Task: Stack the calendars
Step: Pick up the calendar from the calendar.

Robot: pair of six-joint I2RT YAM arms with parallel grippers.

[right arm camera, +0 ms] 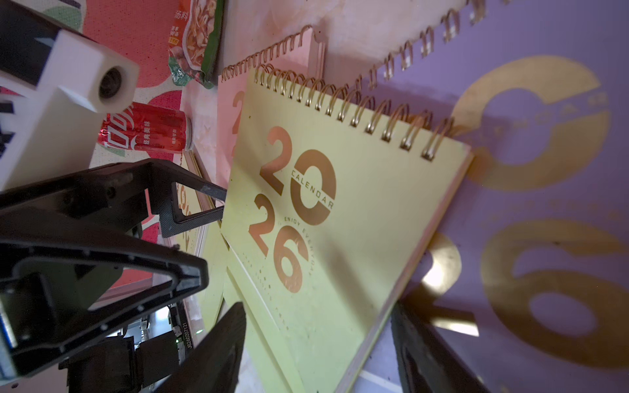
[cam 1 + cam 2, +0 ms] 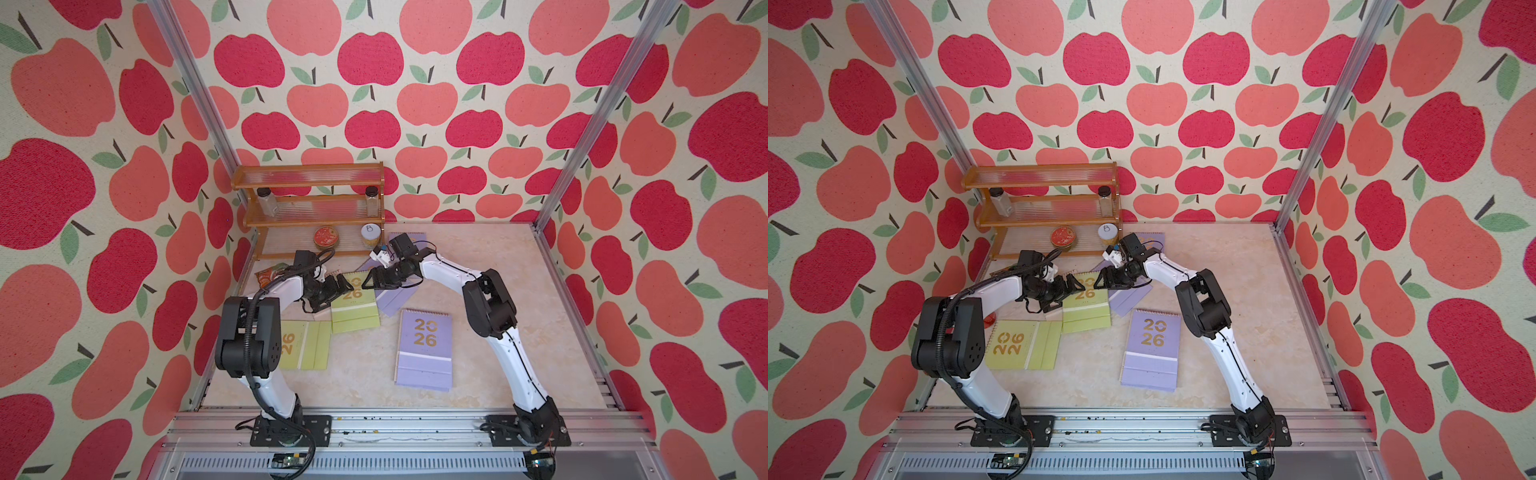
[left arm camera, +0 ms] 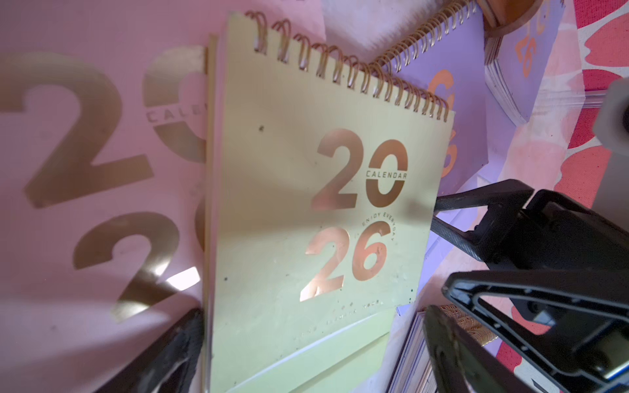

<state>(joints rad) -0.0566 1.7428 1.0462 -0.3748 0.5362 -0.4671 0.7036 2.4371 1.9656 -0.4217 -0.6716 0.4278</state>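
The left arm point(image 2: 253, 332) rises from its base at the near rail to a high elbow. From there the forearm goes forward and inward, and the wrist bends down. The right arm point(image 2: 494, 307) does the same in mirror, so the two tools point at each other, tip near tip, low over the tabletop point(image 2: 536, 266).

The left tool point(image 2: 343, 286) has its jaws spread wide. In the left wrist view its fingers point(image 3: 452, 350) stand far apart and clamp nothing. The right tool point(image 2: 368, 283) also has its jaws apart, but less wide. In the right wrist view its fingers point(image 1: 224, 343) stand on both sides of a calendar's side edge. I cannot tell if any pad presses there.

Between the two tools lies a yellow-green calendar point(image 2: 357, 309), cover up, with the spiral on its far side. One finger of each tool comes to a side edge of it, from opposite sides. Under it, on the left tool's side, is a pale pink calendar point(image 3: 85, 177). On the right tool's side is a lilac calendar point(image 1: 544, 177). On the near side of the left tool, beside its arm's elbow, lies a second yellow-green calendar point(image 2: 1021, 345). On the near side of the right tool, toward its arm's base, a second lilac calendar point(image 2: 424, 349) lies flat and alone.
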